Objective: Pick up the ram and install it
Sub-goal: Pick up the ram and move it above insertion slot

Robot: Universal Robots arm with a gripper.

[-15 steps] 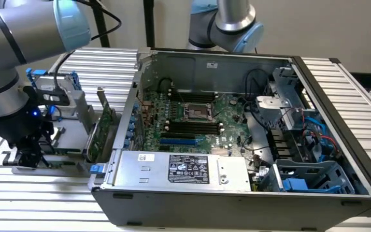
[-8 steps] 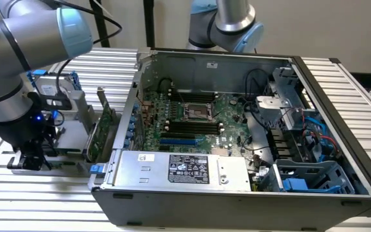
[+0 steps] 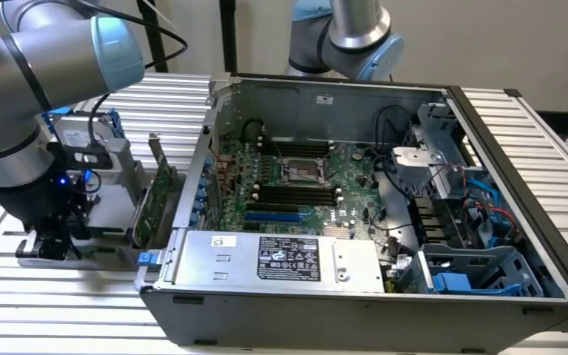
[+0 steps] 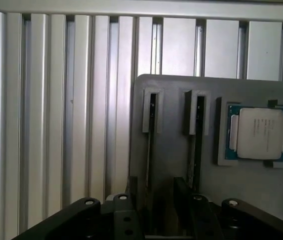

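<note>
The ram [image 4: 149, 150] stands on edge in a slot of the grey holder [image 4: 174, 115] (the slot farther from the processor [image 4: 258, 132]). It runs in between the spread fingers of the gripper [image 4: 160, 192], which clasps nothing. An open computer case [image 3: 363, 207] sits beside the holder.
</note>
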